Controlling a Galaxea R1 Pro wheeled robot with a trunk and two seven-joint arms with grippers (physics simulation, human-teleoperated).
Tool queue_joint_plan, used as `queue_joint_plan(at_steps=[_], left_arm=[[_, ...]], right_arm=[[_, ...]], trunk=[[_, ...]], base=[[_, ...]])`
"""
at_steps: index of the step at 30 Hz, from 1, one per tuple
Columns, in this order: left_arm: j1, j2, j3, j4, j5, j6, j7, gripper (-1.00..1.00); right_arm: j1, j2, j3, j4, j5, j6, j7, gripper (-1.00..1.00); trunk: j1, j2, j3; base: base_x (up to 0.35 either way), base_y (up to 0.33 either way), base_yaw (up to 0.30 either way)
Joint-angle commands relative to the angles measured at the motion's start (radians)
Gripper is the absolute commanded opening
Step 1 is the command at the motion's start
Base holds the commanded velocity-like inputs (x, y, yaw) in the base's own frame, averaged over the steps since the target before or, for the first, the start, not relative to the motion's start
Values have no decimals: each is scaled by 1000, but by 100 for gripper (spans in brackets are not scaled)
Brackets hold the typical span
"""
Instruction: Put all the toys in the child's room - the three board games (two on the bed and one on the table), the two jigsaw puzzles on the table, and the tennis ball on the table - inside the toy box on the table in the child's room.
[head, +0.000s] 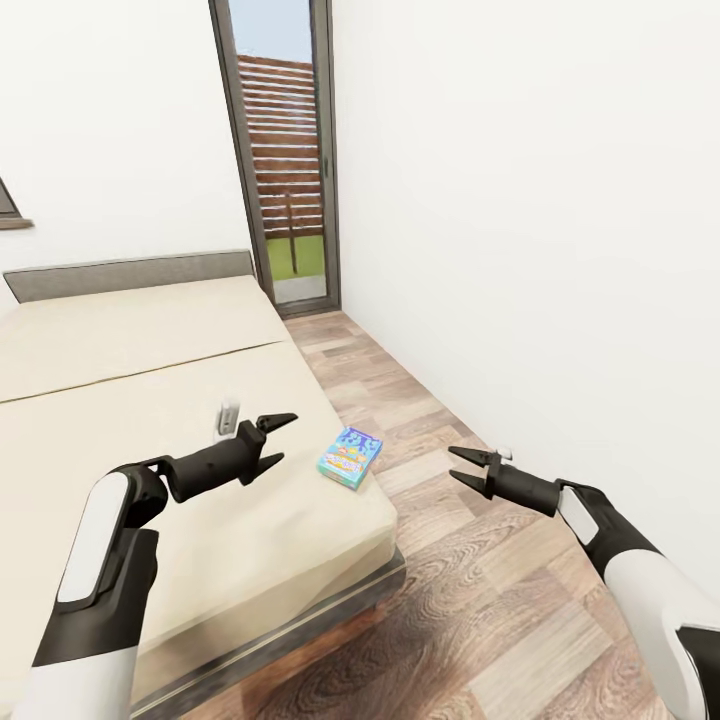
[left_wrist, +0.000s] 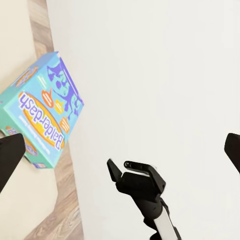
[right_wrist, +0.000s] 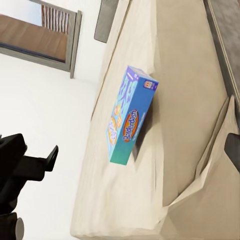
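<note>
Board game lies flat on the bed, at the mattress edge nearest the floor, close to the foot corner; in the head view it sits at about 3 o'clock from the left tool and 9 o'clock from the right tool, roughly between them, touching neither. Box is teal/blue, not white: the left wrist view reads "Balderdash" in blue on an orange oval, with purple figures on the lid; the right wrist view shows the same word on the box's side, smaller. No other print legible. Left tool hangs over the mattress, fingers spread apart, nothing between them. Right tool is out over the wood-plank floor, fingers also apart, empty. The left wrist view catches the right tool against the white wall. The right wrist view shows a dark tool part at its edge and a rumpled fold of mattress at the bed corner. Nothing lies between either tool and the box. Head view adds the grey headboard, a tall grey-framed window with slatted fencing and grass outside, at 12 o'clock of the box.
</note>
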Motion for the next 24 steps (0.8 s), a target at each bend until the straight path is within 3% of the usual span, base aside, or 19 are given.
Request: queue_joint_plan(at_steps=[1, 10, 16, 24], left_arm=[[0, -1, -2, 0, 10, 4, 11, 100], [8, 4, -33, 0, -3, 4, 10, 100], [15, 2, -48, 0, -49, 3, 5, 100], [16, 0, -51, 0, -72, 3, 3, 100]], right_arm=[[0, 0, -1, 0, -2, 5, 5, 100], [1, 3, 0, -1, -3, 4, 16, 100], [2, 5, 0, -1, -3, 3, 19, 100], [2, 5, 0, -2, -2, 3, 20, 100]], trunk=[[0, 0, -1], [0, 0, -1], [0, 0, -1], [0, 0, -1]], base=[[0, 0, 0], [0, -37, 0], [0, -166, 0], [0, -88, 0]])
